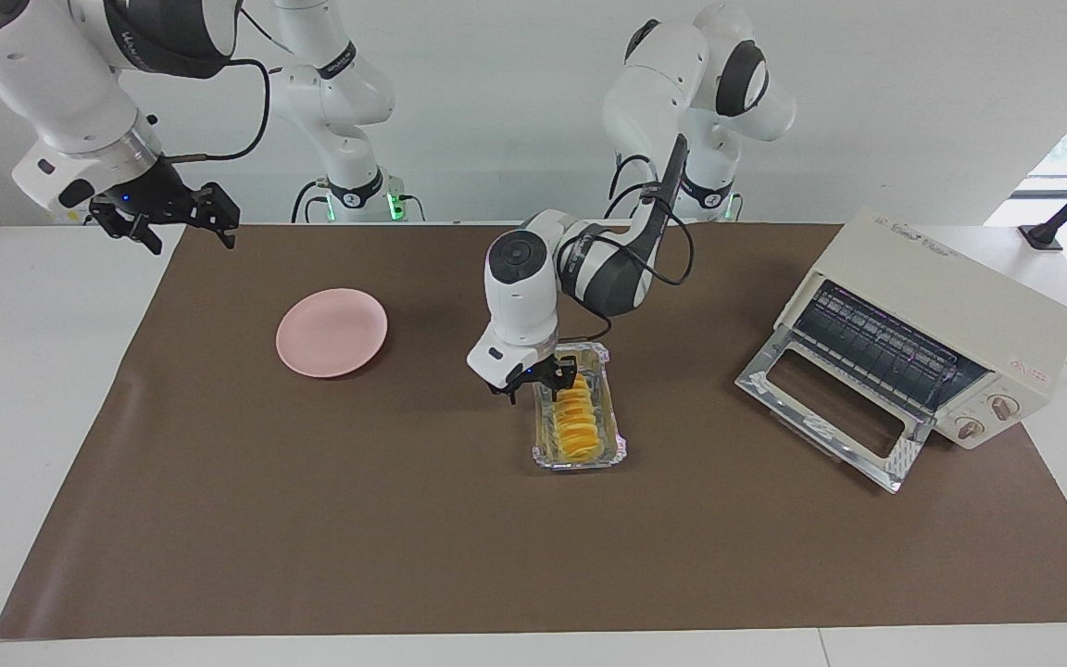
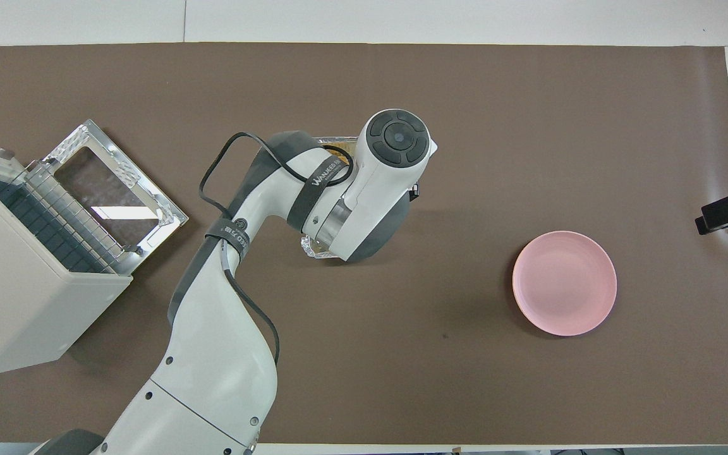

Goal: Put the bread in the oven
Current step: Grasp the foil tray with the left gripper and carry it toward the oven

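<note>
Straddling the foil tray (image 1: 580, 415) rim, the left gripper (image 1: 542, 377) is closing its fingers on the tray's wall — bread (image 1: 574, 421) lies inside it. Clamping there could drag foil instead — right gripper (image 1: 166, 215) idles open.

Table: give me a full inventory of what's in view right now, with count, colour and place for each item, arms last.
bread: one, golden yellow-orange, lying in the foil tray mid-table.
foil tray: one, crinkled silver, on the mat between the plate and the oven.
oven: one, cream-white, at the left arm's end of the table, glass door dropped open, wire rack showing.
plate: one, pink, toward the right arm's end of the table, nothing on it.
mat: one, brown, covering the table.
left gripper: one, black, down at the tray's end nearer the robots, around the tray's rim there.
right gripper: one, black, open, waiting raised over the mat's edge at the right arm's end.
</note>
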Motion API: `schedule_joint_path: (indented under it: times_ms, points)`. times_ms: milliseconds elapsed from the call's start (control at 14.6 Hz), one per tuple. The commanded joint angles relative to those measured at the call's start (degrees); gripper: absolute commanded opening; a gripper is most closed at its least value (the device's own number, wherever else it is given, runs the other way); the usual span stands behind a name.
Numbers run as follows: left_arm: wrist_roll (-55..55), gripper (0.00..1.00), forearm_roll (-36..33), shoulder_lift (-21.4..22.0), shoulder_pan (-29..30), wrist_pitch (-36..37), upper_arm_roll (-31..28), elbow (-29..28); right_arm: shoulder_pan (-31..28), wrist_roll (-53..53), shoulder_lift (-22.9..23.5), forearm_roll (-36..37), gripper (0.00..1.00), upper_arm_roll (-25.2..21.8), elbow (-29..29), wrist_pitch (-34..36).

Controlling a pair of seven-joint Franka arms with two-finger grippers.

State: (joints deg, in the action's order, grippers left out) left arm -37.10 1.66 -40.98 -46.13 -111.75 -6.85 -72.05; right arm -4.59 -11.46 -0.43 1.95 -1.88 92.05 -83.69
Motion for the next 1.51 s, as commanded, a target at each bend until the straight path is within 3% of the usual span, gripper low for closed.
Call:
schedule_joint_path:
  times_ms: [0,275,412,618,755,961,1236,1442]
  points:
    - [-0.5,0.58,-0.8,-0.2,0.0,-1.6,-0.4,-1.0,-1.3,-1.0,-1.0,0.2,1.0,0.8,-0.9,-0.1]
    - [-0.9,0.27,-0.8,-0.2,0.2,-2.1,-0.4,-2.0,-1.0,-1.1,-1.2,0.3,1.0,0.8,-1.1,0.4]
    - [-3.1,0.0,-0.8,-0.2,0.2,-1.5,-0.4,-2.0,-1.3,-0.8,-1.2,0.3,1.0,0.7,-0.8,0.2]
    - [-3.2,0.0,-0.2,0.0,0.7,1.1,-0.7,-1.3,-0.8,-1.3,-1.5,0.4,1.0,0.8,-0.1,0.7]
    - [-3.2,0.0,1.1,1.0,1.8,6.6,-1.5,1.4,-0.6,-1.3,-1.5,0.4,1.0,0.9,-0.1,0.7]
    - [-3.5,0.0,5.0,2.2,1.8,11.8,-8.2,6.0,-0.7,-1.2,-1.5,0.4,1.0,0.9,-0.1,0.7]
    - [-7.1,0.0,10.1,6.3,2.4,12.0,-18.1,5.2,-0.6,-1.2,-1.5,0.4,1.0,0.9,-0.1,0.7]
    - [-6.6,0.0,9.5,7.1,7.4,12.6,-19.9,4.5,-0.7,-1.2,-1.5,0.4,1.0,0.9,-0.2,0.7]
